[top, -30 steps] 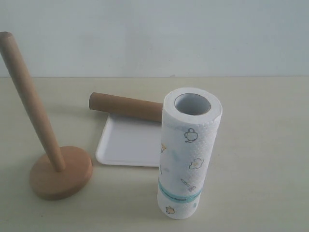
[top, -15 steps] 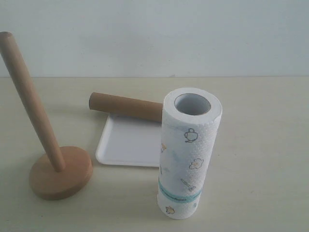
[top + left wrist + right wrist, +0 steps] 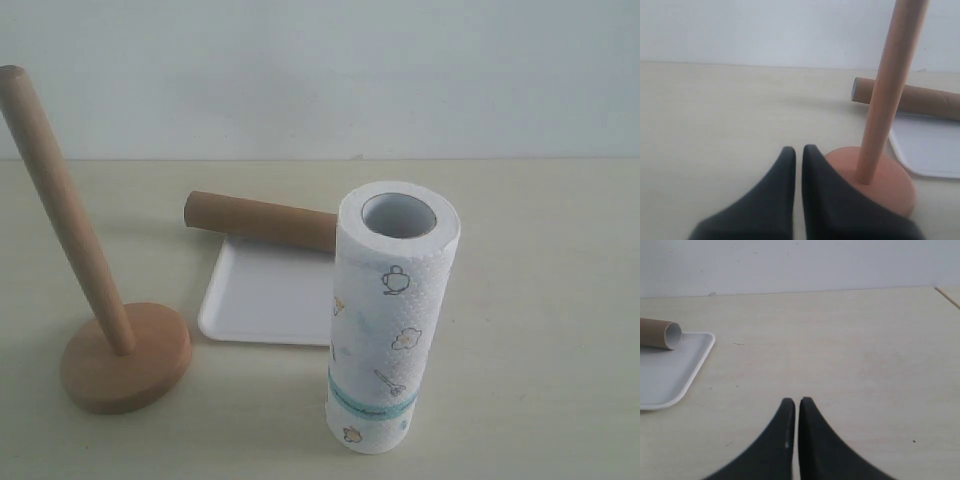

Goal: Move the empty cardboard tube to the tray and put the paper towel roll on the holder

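The brown cardboard tube (image 3: 262, 221) lies across the far edge of the white tray (image 3: 265, 295). The printed paper towel roll (image 3: 390, 315) stands upright on the table in front of the tray. At the left stands the wooden holder (image 3: 125, 355) with its dowel bare. My left gripper (image 3: 798, 150) is shut and empty, well above the table beside the holder; the tube (image 3: 920, 97) shows beyond it. My right gripper (image 3: 794, 401) is shut and empty over bare table, with the tray (image 3: 670, 372) and the tube's end (image 3: 662, 333) off to one side. Neither gripper shows in the exterior view.
The pale table (image 3: 540, 300) runs back to a white wall. A table edge (image 3: 947, 296) shows at the far corner of the right wrist view.
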You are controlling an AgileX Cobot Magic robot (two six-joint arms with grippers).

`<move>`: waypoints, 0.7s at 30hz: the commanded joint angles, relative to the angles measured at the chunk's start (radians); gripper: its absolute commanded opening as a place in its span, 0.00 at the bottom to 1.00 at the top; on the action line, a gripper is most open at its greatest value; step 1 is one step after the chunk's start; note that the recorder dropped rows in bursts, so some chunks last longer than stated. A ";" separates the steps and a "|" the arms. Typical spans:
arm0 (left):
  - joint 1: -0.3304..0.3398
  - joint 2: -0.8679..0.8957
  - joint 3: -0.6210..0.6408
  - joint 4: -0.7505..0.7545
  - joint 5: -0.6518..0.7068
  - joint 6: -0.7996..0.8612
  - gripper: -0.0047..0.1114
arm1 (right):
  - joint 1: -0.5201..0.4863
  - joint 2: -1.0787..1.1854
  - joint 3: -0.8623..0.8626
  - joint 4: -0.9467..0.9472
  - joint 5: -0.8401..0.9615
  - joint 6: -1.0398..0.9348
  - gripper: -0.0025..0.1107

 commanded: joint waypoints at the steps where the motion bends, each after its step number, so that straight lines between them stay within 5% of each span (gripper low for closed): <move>1: 0.002 -0.004 0.004 0.009 0.009 0.014 0.08 | -0.004 -0.005 -0.001 0.001 -0.012 -0.007 0.05; 21: 0.002 -0.004 0.004 0.017 0.009 0.014 0.08 | -0.004 -0.005 -0.001 0.001 -0.012 -0.007 0.05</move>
